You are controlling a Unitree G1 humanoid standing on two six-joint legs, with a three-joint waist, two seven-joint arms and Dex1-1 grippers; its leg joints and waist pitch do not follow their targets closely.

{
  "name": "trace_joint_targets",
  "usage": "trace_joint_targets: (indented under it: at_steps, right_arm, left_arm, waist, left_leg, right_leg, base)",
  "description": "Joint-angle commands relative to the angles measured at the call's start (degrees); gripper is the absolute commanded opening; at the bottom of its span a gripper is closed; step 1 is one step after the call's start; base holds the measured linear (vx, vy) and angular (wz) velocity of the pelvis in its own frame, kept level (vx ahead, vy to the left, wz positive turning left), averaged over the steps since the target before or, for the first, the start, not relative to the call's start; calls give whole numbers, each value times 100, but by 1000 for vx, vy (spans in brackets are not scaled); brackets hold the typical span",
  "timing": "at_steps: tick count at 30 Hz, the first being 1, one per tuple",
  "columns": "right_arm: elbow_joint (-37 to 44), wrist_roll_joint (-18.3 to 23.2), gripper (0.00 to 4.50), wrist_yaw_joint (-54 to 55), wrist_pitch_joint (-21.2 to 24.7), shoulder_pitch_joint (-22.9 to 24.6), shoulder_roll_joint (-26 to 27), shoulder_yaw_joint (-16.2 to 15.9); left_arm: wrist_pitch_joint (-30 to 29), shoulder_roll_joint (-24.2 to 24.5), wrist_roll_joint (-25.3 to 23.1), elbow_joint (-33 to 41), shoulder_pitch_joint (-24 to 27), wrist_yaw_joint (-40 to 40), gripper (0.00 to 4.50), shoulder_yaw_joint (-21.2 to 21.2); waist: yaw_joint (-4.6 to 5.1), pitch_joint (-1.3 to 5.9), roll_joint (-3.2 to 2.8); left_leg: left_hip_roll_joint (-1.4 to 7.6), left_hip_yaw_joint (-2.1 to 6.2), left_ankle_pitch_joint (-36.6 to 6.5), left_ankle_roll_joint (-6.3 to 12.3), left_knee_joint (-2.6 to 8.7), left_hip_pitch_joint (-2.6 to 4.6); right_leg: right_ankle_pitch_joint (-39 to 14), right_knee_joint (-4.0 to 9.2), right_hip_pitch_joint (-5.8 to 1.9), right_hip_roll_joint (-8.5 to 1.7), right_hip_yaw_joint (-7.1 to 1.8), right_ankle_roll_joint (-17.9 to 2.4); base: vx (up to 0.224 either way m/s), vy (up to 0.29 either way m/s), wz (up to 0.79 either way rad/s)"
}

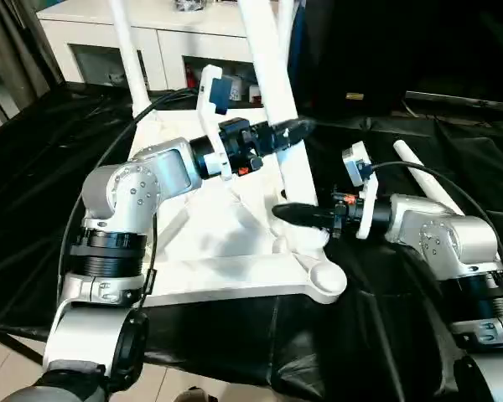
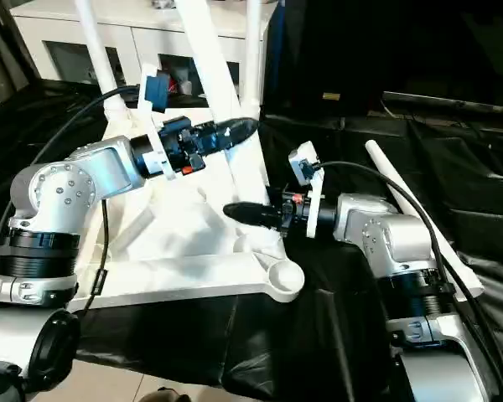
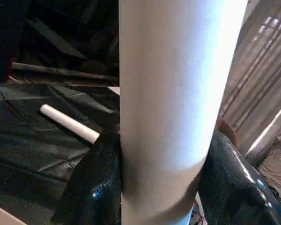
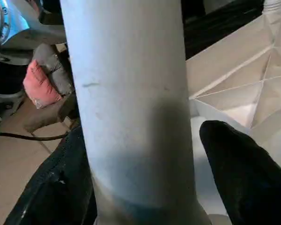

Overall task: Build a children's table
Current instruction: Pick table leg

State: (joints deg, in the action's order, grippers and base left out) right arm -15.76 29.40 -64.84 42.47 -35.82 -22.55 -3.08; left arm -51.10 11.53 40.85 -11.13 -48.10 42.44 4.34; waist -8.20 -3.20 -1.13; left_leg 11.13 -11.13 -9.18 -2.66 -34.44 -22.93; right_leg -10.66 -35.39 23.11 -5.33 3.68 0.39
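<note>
The white tabletop (image 1: 235, 270) lies upside down on the black sheet, ribs facing up. A white leg (image 1: 268, 67) stands upright from its far right socket. My left gripper (image 1: 292, 132) is shut on another leg at mid height; both black fingers (image 3: 96, 183) press its sides. My right gripper (image 1: 287, 214) sits around the same leg near its base, open: one finger lies against the leg and the other finger (image 4: 246, 173) stands apart from it. A third leg (image 1: 127, 54) stands upright at the far left corner. Another leg (image 1: 427, 180) lies loose on the sheet to the right.
The near right corner socket (image 1: 323, 280) of the tabletop is empty. A white cabinet (image 1: 92, 42) with glass doors stands behind the work. Black sheeting (image 1: 386, 335) covers the surface all round, and a black cable runs over my left forearm.
</note>
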Motion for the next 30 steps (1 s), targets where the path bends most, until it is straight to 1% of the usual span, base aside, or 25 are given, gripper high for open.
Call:
trace_joint_targets:
  at_steps: [1,3,5,7,9,10,11,14,15,17,18,19,20,21,22,23,24,25,26,27,30]
  right_arm:
    - [1,-3,353,-22,31,-116,-70,-76]
    - [-65,-31,353,-1,0,-126,-61,-69]
    - [-113,-57,318,61,8,-143,-52,-53]
    - [-170,-128,312,101,-9,-154,-54,-63]
    - [-171,-141,284,104,-14,-137,-46,-66]
    - [-169,-138,284,109,-12,-133,-42,-64]
    - [-163,-140,272,132,-21,-125,-31,-62]
    - [-140,-189,245,441,-125,-79,119,-26]
    - [-137,-201,245,483,-147,-74,142,-23]
    - [-141,-244,231,657,-187,-69,234,0]
    - [-138,-251,222,679,-195,-66,244,2]
    - [-94,-343,220,1027,-298,-37,410,47]
    - [-65,-498,218,1451,-473,-14,604,76]
    - [-57,-541,212,1549,-522,-8,648,76]
    - [-51,-576,207,1627,-561,-4,684,75]
    - [-4,-635,207,1816,-628,17,797,79]
    - [59,-701,203,2265,-713,34,1068,151]
    - [59,-701,201,2265,-713,34,1068,151]
    - [97,-795,199,2471,-791,48,1179,119]
    - [111,-910,199,2624,-896,54,1244,61]
    - [37,-1062,198,3055,-1012,7,1449,57]
  left_arm:
    - [-35,58,-13,25,-147,125,187,-60]
    - [-46,94,-29,49,-137,202,187,-122]
    - [-45,106,-25,52,-135,221,187,-138]
    - [-42,104,-11,52,-136,222,187,-136]
    - [-36,99,-7,50,-137,231,187,-134]
    - [-34,98,-8,50,-137,234,187,-134]
    - [-34,96,-6,51,-136,236,187,-132]
    - [-21,76,12,56,-116,217,187,-103]
    - [-15,73,12,55,-112,208,187,-98]
    - [58,28,-43,7,-107,65,186,-47]
    - [64,23,-55,0,-109,38,221,-41]
    - [180,-78,-245,-183,-171,-446,242,87]
    - [297,-195,-343,-371,-234,-851,256,260]
    - [315,-216,-337,-394,-239,-900,256,298]
    - [330,-234,-333,-412,-243,-939,262,329]
    - [513,-288,-508,-416,-208,-1144,262,303]
    - [854,-429,-909,-447,-124,-1632,277,209]
    - [854,-429,-909,-447,-124,-1632,292,209]
    - [1028,-527,-1087,-434,-61,-1865,297,163]
    - [1130,-605,-1190,-412,-14,-2012,299,134]
    - [1252,-859,-1227,-439,31,-2365,300,202]
  waist:
    - [4,461,63]
    - [8,463,53]
    - [10,463,42]
    - [12,466,45]
    - [13,462,42]
    - [12,464,42]
    - [13,465,47]
    - [14,468,44]
    - [18,468,44]
    - [24,467,43]
    - [24,464,39]
    - [23,467,46]
    - [37,460,41]
    - [31,463,36]
    - [36,462,49]
    - [23,469,51]
    - [28,467,43]
    - [32,464,32]
    - [41,468,65]
    - [38,471,55]
    - [40,473,58]
  left_leg:
    - [164,84,-773,37,350,154]
    - [163,84,-766,49,348,157]
    - [164,84,-798,32,349,159]
    - [164,84,-808,22,349,164]
    - [165,86,-831,12,352,165]
    - [164,85,-827,11,350,164]
    - [162,85,-811,16,349,162]
    - [165,86,-799,20,348,165]
    - [164,87,-787,14,351,163]
    - [162,90,-807,-5,352,165]
    - [160,89,-827,-8,353,165]
    - [165,88,-837,-15,355,168]
    - [161,90,-822,-46,355,158]
    - [158,93,-851,-101,356,175]
    - [164,93,-872,-121,368,179]
    - [158,95,-890,-138,369,176]
    - [167,104,-893,-148,379,168]
    - [184,115,-876,-156,389,165]
    - [174,113,-880,-178,392,163]
    - [170,111,-849,-172,387,161]
    - [159,97,-760,-140,376,153]
  right_leg:
    - [-517,329,-312,-282,-197,-1354]
    - [-510,326,-303,-276,-194,-1368]
    - [-535,329,-303,-277,-194,-1368]
    - [-522,328,-303,-274,-193,-1379]
    - [-530,329,-306,-277,-193,-1371]
    - [-523,328,-307,-275,-193,-1374]
    - [-498,324,-309,-274,-194,-1378]
    - [-515,323,-300,-280,-196,-1375]
    - [-495,317,-300,-277,-194,-1384]
    - [-503,319,-300,-276,-194,-1368]
    - [-525,325,-300,-279,-195,-1364]
    - [-524,323,-300,-275,-196,-1357]
    - [-487,328,-286,-274,-202,-1339]
    - [-562,339,-272,-284,-203,-1308]
    - [-623,345,-280,-289,-203,-1292]
    - [-653,343,-295,-290,-199,-1265]
    - [-629,343,-294,-284,-201,-1213]
    - [-607,353,-283,-291,-210,-1172]
    - [-601,352,-295,-289,-202,-1118]
    - [-552,345,-297,-294,-206,-1098]
    - [-423,338,-295,-288,-212,-1098]
  base:
    - [0,0,0]
    - [0,0,0]
    - [0,0,0]
    - [0,0,0]
    - [0,0,0]
    - [0,0,0]
    - [0,0,0]
    - [0,0,0]
    - [0,0,0]
    - [0,0,0]
    - [0,0,0]
    - [0,0,0]
    - [0,0,0]
    - [0,0,0]
    - [0,0,0]
    - [0,0,0]
    - [0,0,0]
    - [0,0,0]
    - [0,0,0]
    - [0,0,0]
    - [0,0,0]
